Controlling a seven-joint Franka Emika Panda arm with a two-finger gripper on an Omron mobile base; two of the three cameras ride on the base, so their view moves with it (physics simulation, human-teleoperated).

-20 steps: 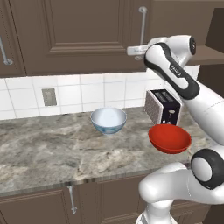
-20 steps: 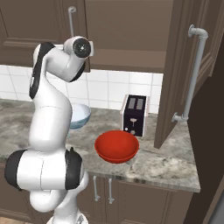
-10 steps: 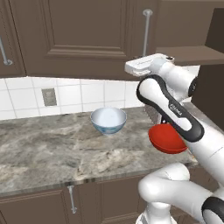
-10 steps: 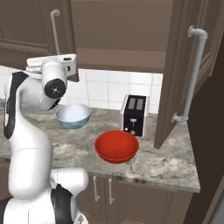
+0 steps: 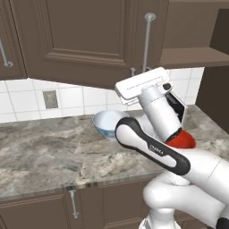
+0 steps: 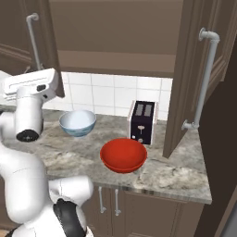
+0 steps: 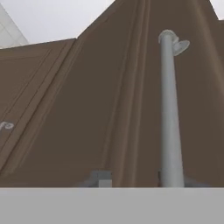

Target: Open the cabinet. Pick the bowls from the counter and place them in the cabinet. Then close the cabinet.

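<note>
The cabinet [image 6: 139, 41] stands with both doors swung out, the brown shelf [image 6: 115, 62] bare inside, but the left door is only partly open, so the opening step is still under way. Below it, both bowls sit on the surface [image 6: 176, 176]: the red bowl [image 6: 123, 154] near the front edge, just in front of the black toaster [image 6: 142, 122], and the white bowl with blue pattern [image 6: 77, 122] further back by the tiled wall, well apart from the red one. In the hand view the left door's silver bar handle [image 7: 169, 113] runs right up beside the end effector [image 7: 133, 180]; its fingertips barely poke up at the bottom, one of them against the bar, and I cannot tell whether they are apart or together. My read: it's still opening the left door by its handle, and bowl-picking comes after. That calls for staying at the handle and swinging the door further out.
</note>
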